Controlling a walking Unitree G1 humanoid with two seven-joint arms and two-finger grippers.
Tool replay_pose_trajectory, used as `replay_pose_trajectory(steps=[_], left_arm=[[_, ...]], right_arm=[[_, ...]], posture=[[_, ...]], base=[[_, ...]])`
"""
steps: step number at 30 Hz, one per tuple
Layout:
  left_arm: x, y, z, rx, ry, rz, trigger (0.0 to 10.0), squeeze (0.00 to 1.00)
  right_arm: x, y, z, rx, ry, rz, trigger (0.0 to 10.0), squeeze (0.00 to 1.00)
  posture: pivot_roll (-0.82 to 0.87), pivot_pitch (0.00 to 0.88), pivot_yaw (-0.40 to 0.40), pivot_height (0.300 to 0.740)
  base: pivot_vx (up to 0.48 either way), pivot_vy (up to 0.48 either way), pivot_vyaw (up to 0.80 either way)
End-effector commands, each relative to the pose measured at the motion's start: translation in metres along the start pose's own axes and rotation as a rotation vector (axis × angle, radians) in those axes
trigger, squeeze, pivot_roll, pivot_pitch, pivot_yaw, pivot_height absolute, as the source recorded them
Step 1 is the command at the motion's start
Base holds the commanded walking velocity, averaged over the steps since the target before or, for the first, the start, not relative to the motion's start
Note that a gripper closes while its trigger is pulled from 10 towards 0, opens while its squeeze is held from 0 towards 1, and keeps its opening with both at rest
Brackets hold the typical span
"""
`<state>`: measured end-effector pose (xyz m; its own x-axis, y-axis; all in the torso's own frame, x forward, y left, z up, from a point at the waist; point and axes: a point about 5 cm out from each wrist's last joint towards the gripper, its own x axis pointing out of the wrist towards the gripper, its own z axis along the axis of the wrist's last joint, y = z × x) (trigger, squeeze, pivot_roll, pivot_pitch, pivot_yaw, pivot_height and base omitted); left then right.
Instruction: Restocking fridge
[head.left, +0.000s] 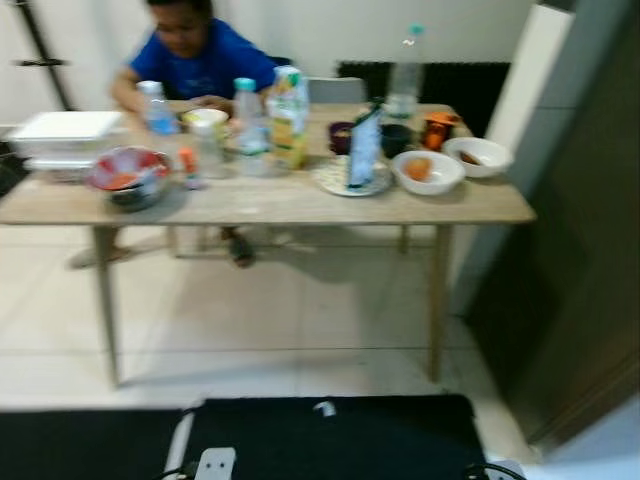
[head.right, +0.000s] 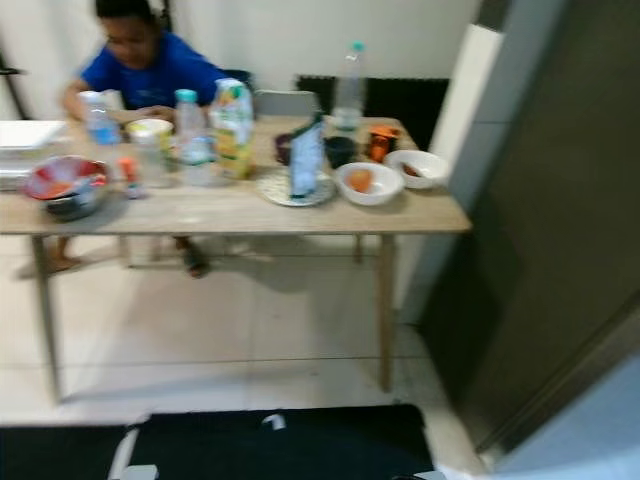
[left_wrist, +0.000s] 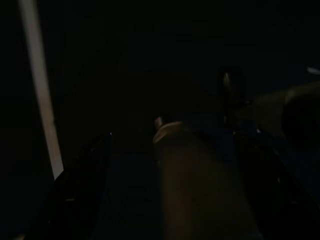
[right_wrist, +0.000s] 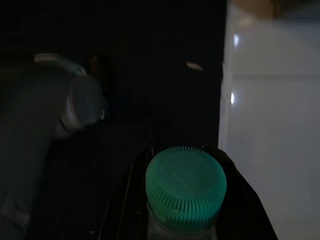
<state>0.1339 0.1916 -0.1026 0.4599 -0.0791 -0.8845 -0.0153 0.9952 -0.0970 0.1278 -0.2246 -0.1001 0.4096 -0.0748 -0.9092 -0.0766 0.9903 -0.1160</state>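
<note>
In the right wrist view a clear bottle with a ribbed green cap (right_wrist: 185, 187) stands between my right gripper's (right_wrist: 186, 212) two black fingers (right_wrist: 124, 200), which are shut on its neck. The left wrist view is very dark; a dim cylindrical shape (left_wrist: 172, 150) lies between my left gripper's (left_wrist: 172, 185) dark fingers (left_wrist: 82, 180). Ahead, a wooden table (head.left: 260, 205) carries a juice carton (head.left: 288, 115), a green-capped water bottle (head.left: 247, 120), a blue carton (head.left: 364, 148) on a plate and a tall bottle (head.left: 405, 75).
A person in a blue shirt (head.left: 195, 55) sits behind the table. Bowls (head.left: 428, 172) sit at its right end; a red bowl (head.left: 128, 172) and white boxes (head.left: 65, 135) sit at the left. A tall dark panel (head.left: 570, 250) rises at the right. A black mat (head.left: 330, 435) lies on the tiles near me.
</note>
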Motion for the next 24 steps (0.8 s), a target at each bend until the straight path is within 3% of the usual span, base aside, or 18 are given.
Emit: replay_pose_trajectory(steps=[1,24], left_arm=[[0.0000,-0.0015,-0.0019,0.017,0.005,-0.008,10.0,0.00],[0.0010,-0.0047,0.0029,0.038,-0.012,-0.032,10.0,0.00]], right_arm=[[0.0004,-0.0002,0.0029,-0.002,-0.003,0.000,10.0,0.00],[0.0014,0.0042,0.0067,0.008,-0.004,0.013,10.0,0.00]], posture=[[-0.02,0.000,-0.021,0.740],[-0.03,0.000,-0.019,0.740]], base=[[0.000,0.000,-0.80],[0.000,0.000,-0.80]])
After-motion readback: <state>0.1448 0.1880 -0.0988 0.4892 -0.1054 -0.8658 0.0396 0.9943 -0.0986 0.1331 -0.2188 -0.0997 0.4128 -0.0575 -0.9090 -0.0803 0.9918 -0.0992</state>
